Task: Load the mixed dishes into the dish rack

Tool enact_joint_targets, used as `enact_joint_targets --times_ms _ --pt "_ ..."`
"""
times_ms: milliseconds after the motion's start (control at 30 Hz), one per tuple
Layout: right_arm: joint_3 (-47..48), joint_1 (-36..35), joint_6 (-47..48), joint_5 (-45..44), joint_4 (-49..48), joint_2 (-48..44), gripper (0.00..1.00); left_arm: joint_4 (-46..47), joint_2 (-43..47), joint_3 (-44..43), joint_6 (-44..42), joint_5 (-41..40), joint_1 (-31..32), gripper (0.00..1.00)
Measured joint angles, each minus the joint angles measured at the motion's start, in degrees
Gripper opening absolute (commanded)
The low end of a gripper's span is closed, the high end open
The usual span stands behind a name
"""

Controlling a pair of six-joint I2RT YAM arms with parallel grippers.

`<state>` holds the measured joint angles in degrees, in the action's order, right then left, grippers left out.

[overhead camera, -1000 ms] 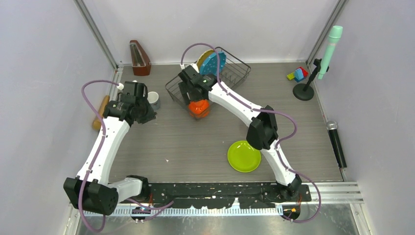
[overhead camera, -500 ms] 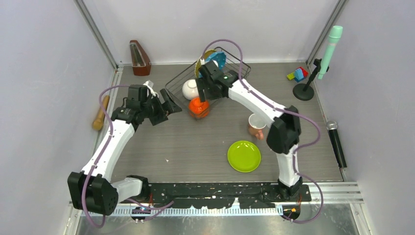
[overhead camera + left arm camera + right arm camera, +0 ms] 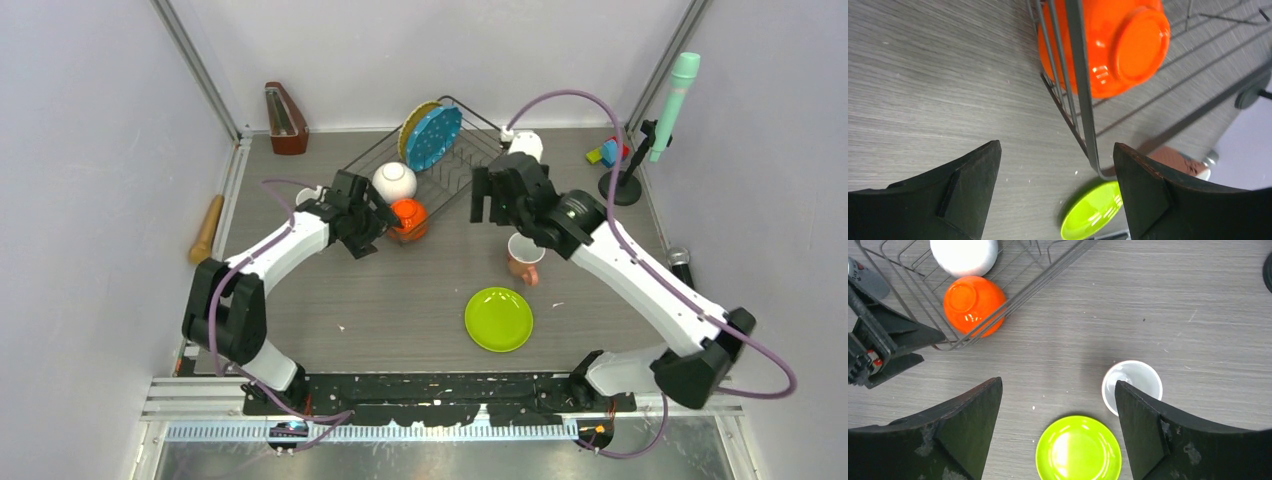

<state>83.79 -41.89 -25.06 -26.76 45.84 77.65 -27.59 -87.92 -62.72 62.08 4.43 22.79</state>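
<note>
Your left arm lies low and stretched out across the surface [image 3: 400, 290]. Its end effector [image 3: 362, 218] is spread wide and empty, just beside the near corner of the dish rack [image 3: 470, 160]. Inside that corner the orange bowl [image 3: 1108, 45] sits upside down, next to the white bowl [image 3: 395, 182]. Your right arm is raised, and its end effector [image 3: 1058, 385] points down, wide open and holding nothing. The salmon-pink mug [image 3: 1132, 385] and lime green plate [image 3: 1078, 450] are below it, outside the rack. The teal-blue plate [image 3: 435, 137] stands upright in the rack.
</note>
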Motion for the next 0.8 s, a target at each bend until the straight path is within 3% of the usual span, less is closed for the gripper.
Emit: enact_joint_targets --times_ms 300,467,800 --pt "-12.6 0.1 -4.2 -2.0 3.3 -16.3 0.89 0.9 -4.2 -2.2 3.8 -6.1 0.5 0.32" --pt "-18.3 0.2 -6.2 -2.1 5.1 -20.2 0.89 1.9 -3.6 -2.8 1.6 -6.6 0.7 0.00" --pt "-19.7 0.3 -9.2 -1.0 6.3 -18.4 0.90 -8.7 3.1 0.0 -8.6 -5.8 -0.7 0.00"
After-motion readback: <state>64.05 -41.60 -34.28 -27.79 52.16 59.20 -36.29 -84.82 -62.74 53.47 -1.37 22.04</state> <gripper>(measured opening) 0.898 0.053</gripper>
